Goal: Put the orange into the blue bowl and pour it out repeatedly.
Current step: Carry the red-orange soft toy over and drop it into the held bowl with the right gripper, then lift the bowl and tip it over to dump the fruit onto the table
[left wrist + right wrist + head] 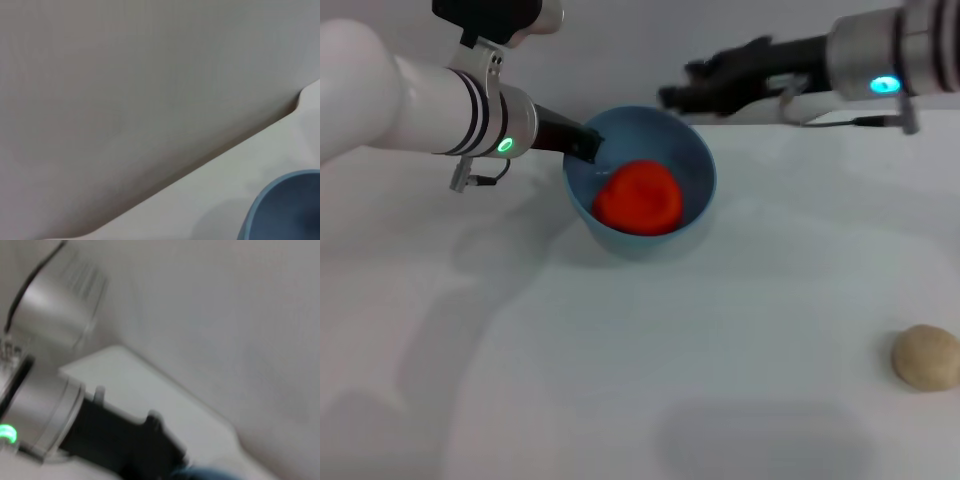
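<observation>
The orange (638,197) sits inside the blue bowl (698,215), and the bowl looks tipped toward you with its mouth facing forward, so I read this as the pour step.

Your left gripper (588,146) is at the bowl's left rim. Its fingers look clamped on the rim, one tip inside the wall. The left wrist view only shows an edge of the bowl (280,210) against the table (200,200), so that view doesn't confirm the grip.

Your right gripper (705,85) hovers behind the bowl, above its far rim. It's blurred and I can't tell whether its fingers are apart or together. Keep it clear of the bowl while you tip.

To do the pour well:
- Roll the left wrist slowly. The bowl is smooth and held on one side only, so it can slip or twist in the fingers.
- Tip toward the open table in front, so the orange rolls out where you can reach it.
- The orange is round and will roll. Keep the rim low before it exits.
- Aim away from the beige ball (926,356), well apart at front right.
</observation>
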Tool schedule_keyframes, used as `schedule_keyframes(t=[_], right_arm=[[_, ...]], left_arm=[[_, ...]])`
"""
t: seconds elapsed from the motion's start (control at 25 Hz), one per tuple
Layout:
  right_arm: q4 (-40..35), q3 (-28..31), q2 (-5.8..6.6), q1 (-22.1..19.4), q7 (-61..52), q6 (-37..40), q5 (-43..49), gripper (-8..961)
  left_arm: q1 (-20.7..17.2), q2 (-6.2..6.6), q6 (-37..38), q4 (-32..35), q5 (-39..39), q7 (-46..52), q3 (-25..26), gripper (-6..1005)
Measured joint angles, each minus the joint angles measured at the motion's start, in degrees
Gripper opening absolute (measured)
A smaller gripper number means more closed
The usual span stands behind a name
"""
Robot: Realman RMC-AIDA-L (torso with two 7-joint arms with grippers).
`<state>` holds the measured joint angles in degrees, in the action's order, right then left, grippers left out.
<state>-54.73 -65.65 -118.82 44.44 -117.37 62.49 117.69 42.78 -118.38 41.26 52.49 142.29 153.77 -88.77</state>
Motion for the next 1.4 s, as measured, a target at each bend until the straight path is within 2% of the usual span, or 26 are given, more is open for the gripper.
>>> schedule_keyframes(t=[0.16,0.24,0.28,0.4,0.48,0.52,0.56,0.6,0.72,0.84,0.96,1.16,1.4], right_arm=[[-8.5,0.6,0.10,-9.1,1.4,-4.8,-5.1,487],[-11.2,3.8,-0.14,-13.8,2.0,-5.7,-5.9,493],[-11.5,4.9,-0.23,-14.9,2.2,-5.7,-6.2,496],[-9.7,8.8,-0.55,-20.0,7.5,-5.2,-12.2,499],[-7.0,9.3,-0.38,-23.5,13.7,-5.2,-20.9,499],[-4.1,9.7,-0.18,-26.5,19.2,-5.1,-28.4,499],[-4.1,9.7,-0.18,-26.5,19.2,-5.1,-28.4,500],[1.4,10.4,-0.08,-29.9,28.2,-5.0,-36.6,500],[3.3,10.5,-0.04,-30.6,31.4,-4.6,-38.7,500],[7.5,11.3,0.10,-32.0,38.7,-2.5,-43.6,508],[10.0,12.9,0.11,-32.4,40.0,-0.7,-44.9,521],[13.0,14.4,0.04,-32.4,40.1,0.6,-45.9,713],[15.3,15.4,0.11,-32.0,40.1,1.5,-48.3,712]], left_arm=[[-0.5,0.35,-0.2,2.2,0.4,-0.4,0.4,-1],[-0.7,0.58,-0.2,4.3,0.6,-1.3,0.7,-1],[-0.8,0.64,-0.1,5.2,0.6,-2.0,0.8,-1],[-1.2,0.55,-1.2,8.2,0.6,-5.1,0.4,-1],[-1.2,0.44,-2.4,9.1,0.6,-6.9,-0.4,-1],[-1.1,0.42,-2.7,9.3,0.6,-7.5,-0.8,-1],[-1.1,0.39,-3.3,10.0,0.7,-8.4,-1.8,-1],[-2.3,0.37,-6.4,12.6,1.2,-10.6,-4.9,-1],[-3.2,0.37,-8.2,14.1,1.9,-11.6,-6.6,-2],[-6.6,0.28,-13.0,18.2,6.1,-13.4,-11.7,-2],[-8.4,0.20,-16.3,20.9,10.8,-13.9,-17.2,-2],[-12.3,-0.06,-23.1,23.5,22.4,-14.8,-26.4,-2],[-15.3,-0.09,-29.7,25.0,23.2,-23.0,-32.4,-1]])
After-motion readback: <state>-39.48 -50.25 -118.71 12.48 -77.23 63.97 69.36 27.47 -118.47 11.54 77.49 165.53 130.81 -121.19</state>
